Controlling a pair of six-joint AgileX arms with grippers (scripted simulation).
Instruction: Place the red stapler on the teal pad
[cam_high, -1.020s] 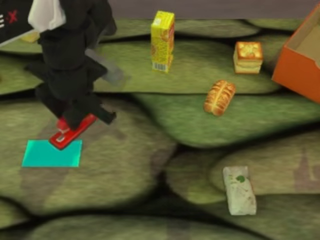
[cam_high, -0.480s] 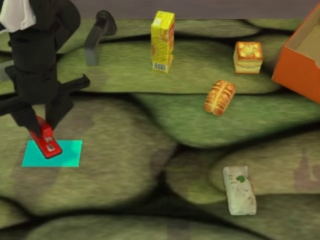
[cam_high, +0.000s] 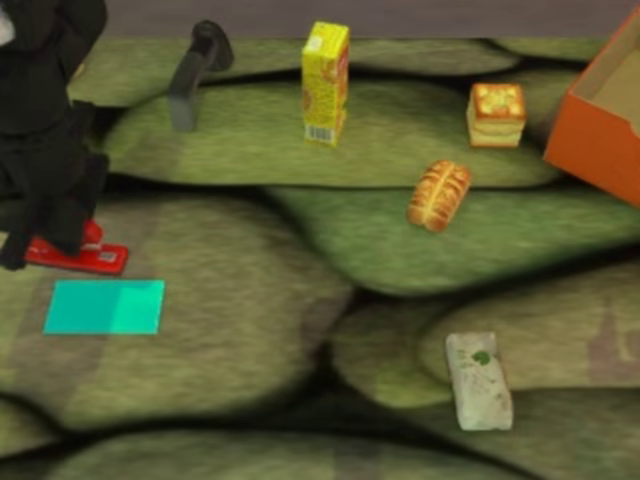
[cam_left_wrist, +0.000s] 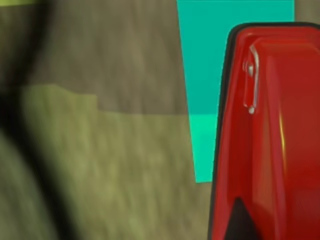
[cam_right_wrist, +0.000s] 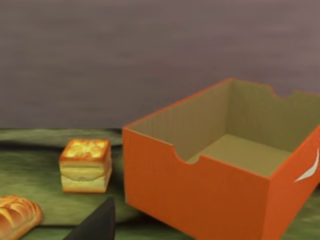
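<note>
Left gripper (cam_high: 45, 240) clamped shut on the red stapler (cam_high: 78, 256), carried lengthwise just beyond the teal pad (cam_high: 104, 306), not yet over it, presumably for lining up. Farther off: black-grey tool (cam_high: 192, 75), yellow carton (cam_high: 325, 84), orange box (cam_right_wrist: 225, 165). Right gripper empty

No wording can be read anywhere. The yellow carton (cam_high: 326, 82), standing at about twelve o'clock on the desk (cam_high: 300, 300), carries printed patches and a pale barcode-like panel near its base, all too blurred to make out. The orange box (cam_right_wrist: 220, 170) shows a white curved mark on one wall, not a legible sign.
</note>
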